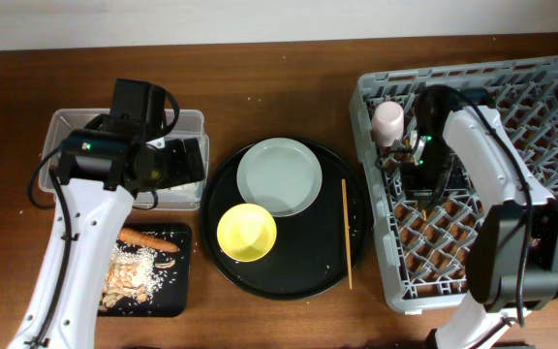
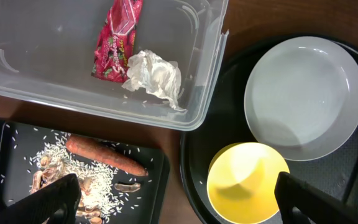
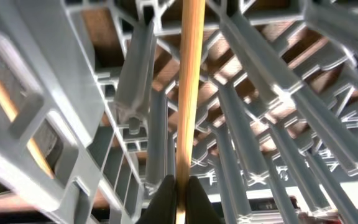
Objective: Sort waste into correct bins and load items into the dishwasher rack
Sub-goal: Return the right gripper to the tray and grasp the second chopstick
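The red wrapper [image 2: 118,40] and the white tissue [image 2: 156,74] lie in the clear tub [image 2: 204,93]. The carrot stick [image 2: 104,155] and beige scraps [image 2: 61,168] lie on the shallow black tray [image 1: 177,291]. My left gripper [image 2: 179,208] is open and empty above the clear tub. The grey plate [image 1: 279,176] lies beside the bowl. One chopstick [image 1: 347,233] lies on the round tray. My right gripper [image 3: 179,193] is shut on the other chopstick [image 3: 188,93] among the rack's pegs [image 3: 260,124]. The pink cup [image 1: 388,121] stands in the rack [image 1: 550,87]. The blue cup is out of view.
The large round black tray [image 1: 356,194] holds the plate, the bowl and the loose chopstick between the bins and the rack. The left arm [image 1: 85,223] reaches over the clear tub [image 1: 66,126]. The right arm [image 1: 511,194] lies across the rack.
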### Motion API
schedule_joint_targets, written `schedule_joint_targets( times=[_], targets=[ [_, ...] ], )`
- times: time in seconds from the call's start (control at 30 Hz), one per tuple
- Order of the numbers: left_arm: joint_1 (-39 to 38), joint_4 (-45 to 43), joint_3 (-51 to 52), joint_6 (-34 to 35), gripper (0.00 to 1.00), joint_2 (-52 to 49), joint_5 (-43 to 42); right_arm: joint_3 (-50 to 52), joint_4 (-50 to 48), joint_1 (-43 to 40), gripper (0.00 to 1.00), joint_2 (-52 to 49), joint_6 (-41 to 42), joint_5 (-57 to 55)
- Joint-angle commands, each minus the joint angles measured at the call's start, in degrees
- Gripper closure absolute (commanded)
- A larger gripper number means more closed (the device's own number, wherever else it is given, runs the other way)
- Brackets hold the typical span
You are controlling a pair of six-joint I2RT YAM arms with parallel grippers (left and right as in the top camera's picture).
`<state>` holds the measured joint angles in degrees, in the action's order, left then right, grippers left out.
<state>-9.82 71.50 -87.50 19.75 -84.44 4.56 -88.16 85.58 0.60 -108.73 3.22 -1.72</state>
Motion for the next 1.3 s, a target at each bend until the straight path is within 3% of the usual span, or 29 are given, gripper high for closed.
schedule_joint_targets(
  times=[0.0, 0.6, 0.63, 0.67, 0.7, 0.87, 1.07, 1.1, 1.13, 1.23, 1.27],
  targets=[
    [0.26, 0.09, 0.26, 0.37, 0.01, 0.57, 0.42, -5.16, 3.63, -0.35, 0.96, -0.02, 0.26, -0.50],
    [0.26, 0.09, 0.26, 0.37, 0.01, 0.57, 0.42, -5.92, 3.08, -3.30, 0.95, 1.16, 0.68, -1.77],
    [0.26, 0.09, 0.26, 0.37, 0.01, 0.57, 0.42, -5.92, 3.19, -3.30, 0.70, 1.16, 0.70, -1.77],
    [0.26, 0.09, 0.26, 0.37, 0.01, 0.57, 0.42, -5.92, 3.67, -3.30, 0.52, 1.16, 0.68, -1.79],
    [0.26, 0.09, 0.26, 0.37, 0.01, 0.57, 0.42, -5.92, 4.07, -3.32, 0.44, 1.16, 0.68, -1.79],
    [0.26, 0.09, 0.26, 0.37, 0.01, 0.57, 0.42, -6.62, 5.09, -3.26, 0.40, 1.40, 0.68, -1.29],
    [0.26, 0.09, 0.26, 0.37, 0.01, 0.57, 0.42, -10.38, 6.51, -2.29, 0.38, 3.39, 0.04, 10.91],
    [0.26, 0.09, 0.26, 0.37, 0.01, 0.57, 0.42, -10.21, 5.49, -1.49, 0.15, 3.37, 0.07, 15.21],
    [0.26, 0.09, 0.26, 0.37, 0.01, 0.57, 0.42, -10.21, 4.24, -0.92, 0.02, 3.37, 0.07, 17.75],
    [0.26, 0.09, 0.26, 0.37, 0.01, 0.57, 0.42, -8.41, -0.42, 3.13, 0.05, 3.34, 0.11, 25.29],
    [0.26, 0.11, 0.26, 0.37, 0.01, 0.57, 0.42, -8.00, -0.85, 4.46, 0.18, 3.34, 0.33, 25.29]
  ],
)
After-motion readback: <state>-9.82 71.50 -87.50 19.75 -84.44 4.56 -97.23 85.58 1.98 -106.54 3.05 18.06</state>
